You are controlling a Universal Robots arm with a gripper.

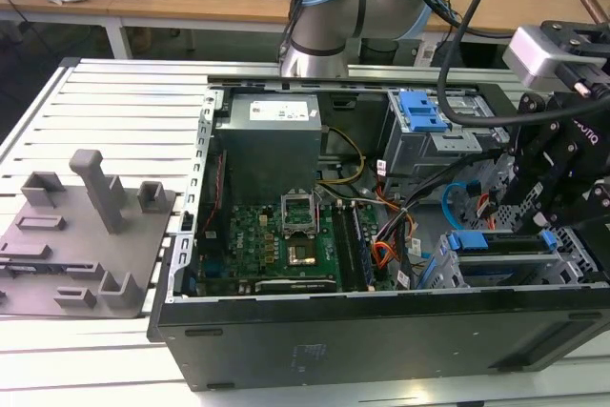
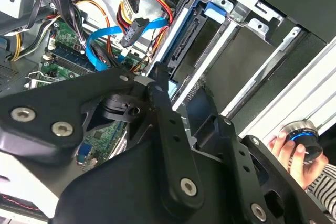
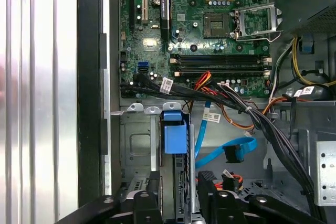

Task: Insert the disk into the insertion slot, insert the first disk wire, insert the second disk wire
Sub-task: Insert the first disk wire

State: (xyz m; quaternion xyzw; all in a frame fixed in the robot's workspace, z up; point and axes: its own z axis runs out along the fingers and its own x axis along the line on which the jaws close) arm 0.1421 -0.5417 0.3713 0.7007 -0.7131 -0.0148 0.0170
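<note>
Blue-framed grey disk (image 3: 175,132) stands edge-on in the low, light grey perforated sheet-metal insertion slot (image 3: 137,148). The black gripper (image 3: 179,178) straddles it, seemingly to seat it; whether it clamps, I cannot tell. Beside the slot, the looped bright blue flat data cable (image 3: 242,144) and the thin red-orange-black wire bundle (image 3: 229,178) lie unplugged.

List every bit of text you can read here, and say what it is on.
Little text reads cleanly.
On the grey metal power supply box, a white sticker: print too small.
On the black cable bundle, white paper tags: too small.
On the green circuit board, white markings: "DELL"; the rest too small.
On the black gripper, white lettering on its body: partly hidden.
</note>
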